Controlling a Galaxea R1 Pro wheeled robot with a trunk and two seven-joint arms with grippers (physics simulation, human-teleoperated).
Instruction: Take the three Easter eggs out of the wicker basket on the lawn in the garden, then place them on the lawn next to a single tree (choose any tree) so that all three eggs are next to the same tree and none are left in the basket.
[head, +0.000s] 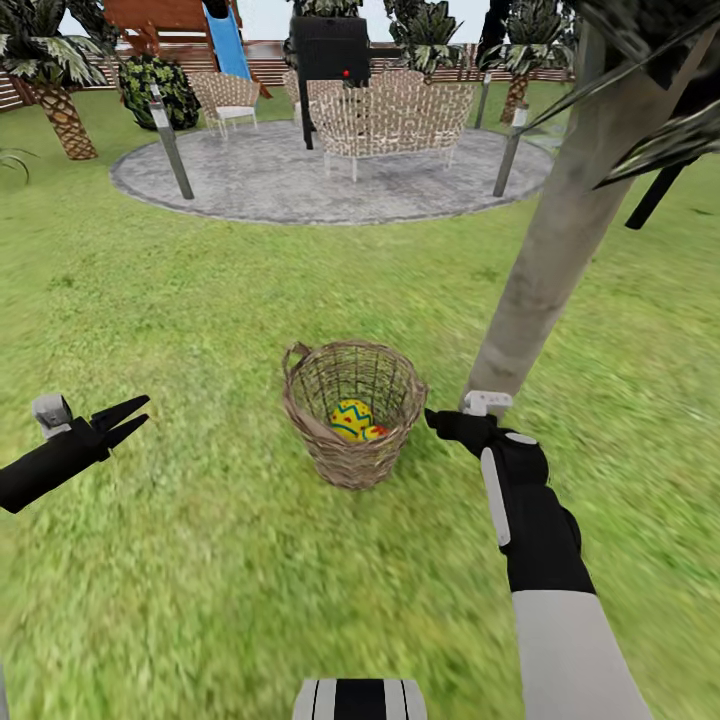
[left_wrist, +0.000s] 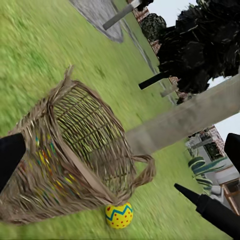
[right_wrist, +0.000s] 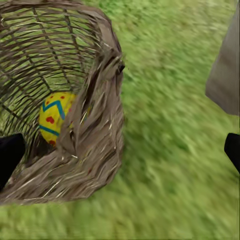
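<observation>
- The wicker basket (head: 352, 412) stands upright on the lawn (head: 200, 560), just beside the foot of the grey tree trunk (head: 560, 250).
- At least one yellow egg (head: 352, 418) lies at the bottom of the basket; through the weave in the left wrist view more colour shows, so there may be a second, but I cannot tell for sure.
- One egg on the grass (left_wrist: 119, 215) already rests just outside the basket wall, on the side toward the trunk.
- The step in hand looks like fetching the next egg out of the basket with the right arm.
- To do it well, I judge the right gripper (head: 440, 420) should rise above the braided rim, come straight down over the egg, and close across its short middle, so the round shell does not slip out.
- It should stay clear of the rim: a push from the side could tip the light basket over.
- The right gripper hovers just beside the basket's rim, between basket and trunk; its fingers stand wide apart in the right wrist view, and it carries nothing.
- The left gripper (head: 125, 418) hangs well apart from the basket on the other side, fingers spread, empty and touching nothing.
</observation>
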